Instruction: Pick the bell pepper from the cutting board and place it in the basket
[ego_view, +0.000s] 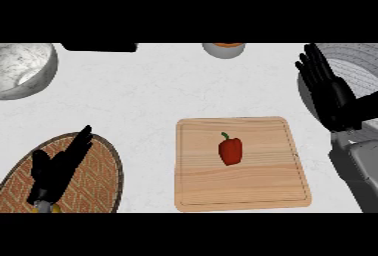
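Red bell pepper (230, 151) on wooden cutting board (240, 192)

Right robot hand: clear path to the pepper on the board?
Probably yes. The pepper lies alone on the board, and nothing stands between it and the open right robot hand beyond the board's right edge.

White counter (148, 100) (faintly marbled), evenly lit
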